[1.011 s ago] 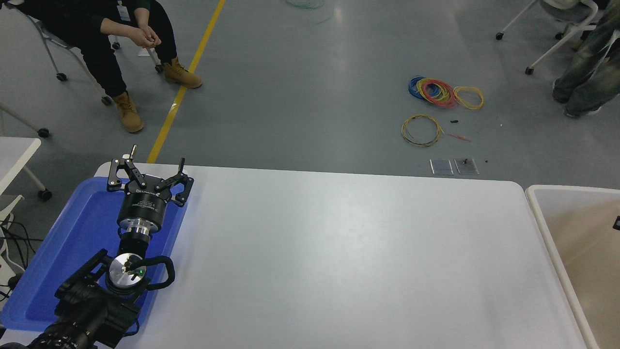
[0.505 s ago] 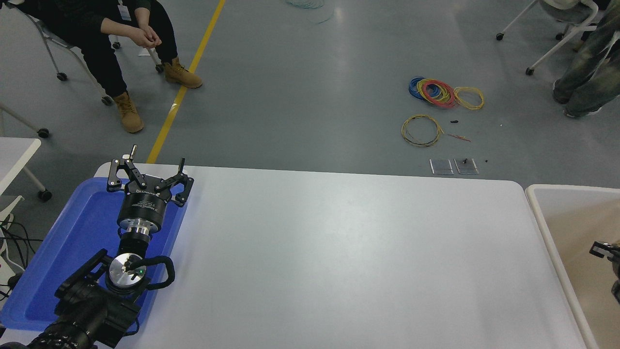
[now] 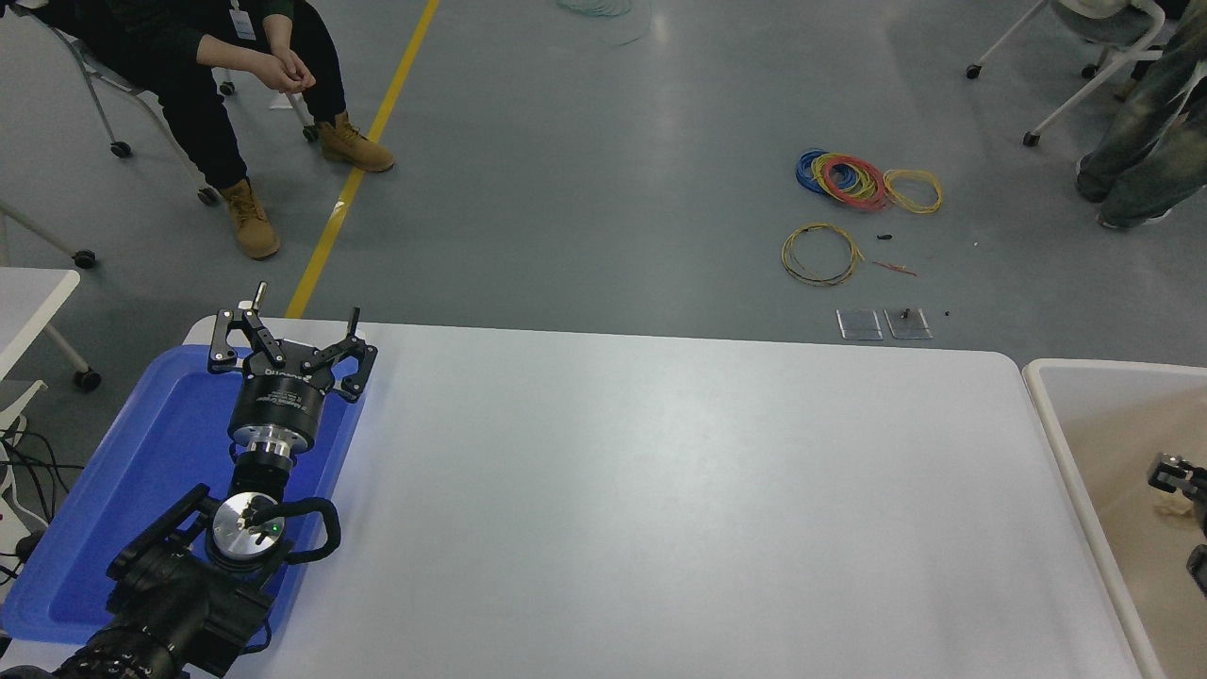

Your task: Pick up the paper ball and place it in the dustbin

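The dustbin [image 3: 1047, 396] is a white bin with a beige inside, standing off the table's right end and cut off by the picture's edge. My right gripper [image 3: 1181, 519] reaches in from the right edge over the bin's inside. Only two black fingertips [image 3: 1169, 471] show, spread apart. A small pale crumpled piece, the paper ball [image 3: 1173, 507], shows between them just below the upper fingertip. I cannot tell whether it touches a finger. My left gripper [image 3: 288, 325] is parked open and empty over the blue tray at the lower left.
A flat blue tray [image 3: 113, 490] lies at the table's left end under the left arm. The white table [image 3: 660, 509] spans the middle. A seated person [image 3: 217, 85] is at the far left, another person's legs [image 3: 1141, 141] at the far right. Coils of wire [image 3: 853, 184] lie on the floor.
The right gripper has come into view at the right edge over the bin and its upper fingertip has lowered slightly. The pale paper piece now shows below it. The left arm has not moved.
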Robot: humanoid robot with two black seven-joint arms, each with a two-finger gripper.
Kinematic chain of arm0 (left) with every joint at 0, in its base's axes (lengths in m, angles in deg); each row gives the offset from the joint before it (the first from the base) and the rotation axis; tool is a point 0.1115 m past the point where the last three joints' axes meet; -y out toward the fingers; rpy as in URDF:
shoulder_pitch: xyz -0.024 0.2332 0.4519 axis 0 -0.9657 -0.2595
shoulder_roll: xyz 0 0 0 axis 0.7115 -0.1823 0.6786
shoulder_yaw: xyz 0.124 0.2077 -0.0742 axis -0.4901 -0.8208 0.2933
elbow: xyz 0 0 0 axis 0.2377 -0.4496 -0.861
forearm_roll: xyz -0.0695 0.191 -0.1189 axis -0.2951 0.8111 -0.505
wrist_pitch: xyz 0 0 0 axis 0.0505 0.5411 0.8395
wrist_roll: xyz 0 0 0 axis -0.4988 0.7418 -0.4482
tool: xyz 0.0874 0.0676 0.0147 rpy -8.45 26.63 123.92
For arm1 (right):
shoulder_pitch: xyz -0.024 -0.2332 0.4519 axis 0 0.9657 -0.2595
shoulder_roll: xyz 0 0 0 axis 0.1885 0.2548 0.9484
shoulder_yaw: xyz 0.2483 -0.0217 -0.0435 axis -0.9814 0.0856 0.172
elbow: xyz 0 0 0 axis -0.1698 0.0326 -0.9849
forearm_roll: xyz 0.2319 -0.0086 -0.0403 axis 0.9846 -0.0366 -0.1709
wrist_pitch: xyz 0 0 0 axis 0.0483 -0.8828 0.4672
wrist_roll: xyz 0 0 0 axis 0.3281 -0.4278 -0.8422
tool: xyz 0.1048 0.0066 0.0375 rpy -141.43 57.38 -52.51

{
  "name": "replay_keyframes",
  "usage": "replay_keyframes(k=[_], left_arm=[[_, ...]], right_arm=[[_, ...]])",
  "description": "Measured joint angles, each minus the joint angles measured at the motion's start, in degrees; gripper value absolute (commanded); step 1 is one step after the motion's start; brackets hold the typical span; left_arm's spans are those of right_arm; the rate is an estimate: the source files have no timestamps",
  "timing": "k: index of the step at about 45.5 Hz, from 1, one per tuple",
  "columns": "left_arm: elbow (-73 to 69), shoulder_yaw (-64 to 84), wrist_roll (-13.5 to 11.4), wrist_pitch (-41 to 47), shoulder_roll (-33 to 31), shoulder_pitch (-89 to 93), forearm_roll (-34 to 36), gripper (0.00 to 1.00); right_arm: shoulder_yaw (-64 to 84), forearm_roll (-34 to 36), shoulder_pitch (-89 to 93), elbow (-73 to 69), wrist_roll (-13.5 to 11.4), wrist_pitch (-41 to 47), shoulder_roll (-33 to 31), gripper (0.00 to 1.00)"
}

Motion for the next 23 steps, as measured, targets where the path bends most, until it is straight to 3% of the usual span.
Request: replay_keyframes(k=[11, 23], left_arm=[[0.0, 0.0, 0.0, 0.0, 0.0, 0.0, 0.0, 1.0], [0.0, 0.0, 0.0, 0.0, 0.0, 0.0, 0.0, 1.0]], right_arm=[[-7.5, 0.2, -2.8, -0.5, 0.0, -0.2, -0.2, 1.0], [-27.0, 0.3, -9.0, -1.0, 0.1, 0.0, -0.4, 1.0]])
